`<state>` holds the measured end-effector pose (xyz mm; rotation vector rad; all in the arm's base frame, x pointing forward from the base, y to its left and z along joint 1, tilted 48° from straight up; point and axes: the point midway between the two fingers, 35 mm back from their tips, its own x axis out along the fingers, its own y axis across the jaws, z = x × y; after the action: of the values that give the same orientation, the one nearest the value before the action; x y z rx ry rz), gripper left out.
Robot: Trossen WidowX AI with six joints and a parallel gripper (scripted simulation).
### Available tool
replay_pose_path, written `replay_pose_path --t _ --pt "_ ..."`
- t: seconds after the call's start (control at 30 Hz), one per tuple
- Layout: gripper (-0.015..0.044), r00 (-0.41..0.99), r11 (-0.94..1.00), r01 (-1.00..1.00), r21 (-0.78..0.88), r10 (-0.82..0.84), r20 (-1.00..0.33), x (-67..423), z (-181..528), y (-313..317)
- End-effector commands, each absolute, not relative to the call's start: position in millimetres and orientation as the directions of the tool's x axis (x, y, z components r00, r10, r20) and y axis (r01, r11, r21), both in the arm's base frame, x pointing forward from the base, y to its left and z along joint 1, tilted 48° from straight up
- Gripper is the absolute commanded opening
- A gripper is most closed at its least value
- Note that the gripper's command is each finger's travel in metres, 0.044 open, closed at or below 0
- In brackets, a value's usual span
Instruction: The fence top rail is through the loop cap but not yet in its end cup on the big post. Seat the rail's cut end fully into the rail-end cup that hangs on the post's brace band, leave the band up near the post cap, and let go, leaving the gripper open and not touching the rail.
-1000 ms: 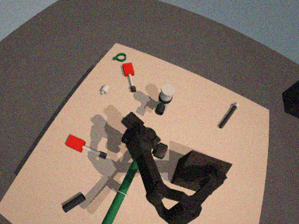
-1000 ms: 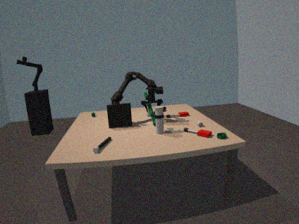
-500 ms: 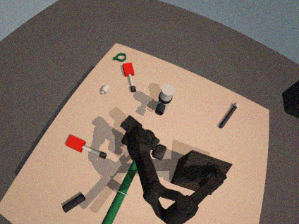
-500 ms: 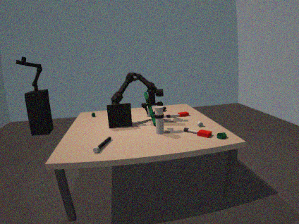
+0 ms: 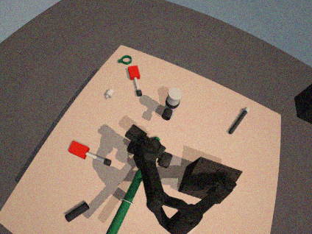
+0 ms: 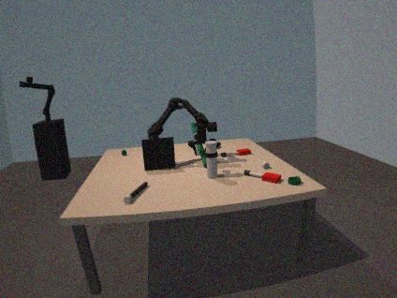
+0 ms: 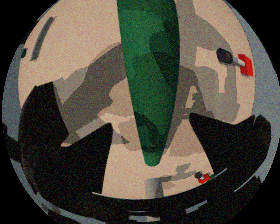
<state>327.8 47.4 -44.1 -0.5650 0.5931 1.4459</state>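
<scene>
The green rail (image 5: 125,204) (image 6: 195,130) (image 7: 150,50) slopes down, its far end under the gripper in the top view. The white post (image 5: 174,95) (image 6: 212,169) stands upright, with the dark brace band (image 5: 172,104) (image 6: 212,155) high near its cap. The dark rail-end cup (image 5: 167,113) hangs from the band. In the top view a gap shows between the rail's green tip and the cup. My gripper (image 6: 204,146) (image 7: 152,122) is open, its fingers on either side of the rail and apart from it in the wrist view. The loop cap is not clearly visible; a thin pale line crosses the rail.
Red-handled tools (image 5: 79,149) (image 6: 272,177) (image 7: 245,65), a green ring (image 5: 126,59) (image 6: 294,181), a small white part (image 5: 109,93) (image 6: 266,165), a dark rod (image 5: 238,121) (image 6: 137,192) and a black cylinder (image 5: 77,211) lie around. The arm's box base (image 5: 210,176) (image 6: 159,154) stands nearby.
</scene>
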Motion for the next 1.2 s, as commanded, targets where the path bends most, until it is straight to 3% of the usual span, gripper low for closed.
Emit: replay_pose_path --t 0.0,0.33,0.67,0.9,1.07,1.17 --pt "0.044 0.035 0.052 -0.999 0.005 0.737 -0.675 327 -48 52" --pt "0.044 0.034 0.051 -0.999 0.005 0.739 -0.673 326 -57 62" --pt "0.0177 0.034 0.051 -0.999 0.005 0.739 -0.673 326 -57 62" --pt "0.0131 0.034 0.051 -0.999 0.005 0.739 -0.673 326 -57 62" --pt "0.0 0.034 0.051 -0.999 0.005 0.739 -0.673 327 -54 58" --pt "0.0 0.035 0.051 -0.999 0.003 0.729 -0.684 328 -53 55"
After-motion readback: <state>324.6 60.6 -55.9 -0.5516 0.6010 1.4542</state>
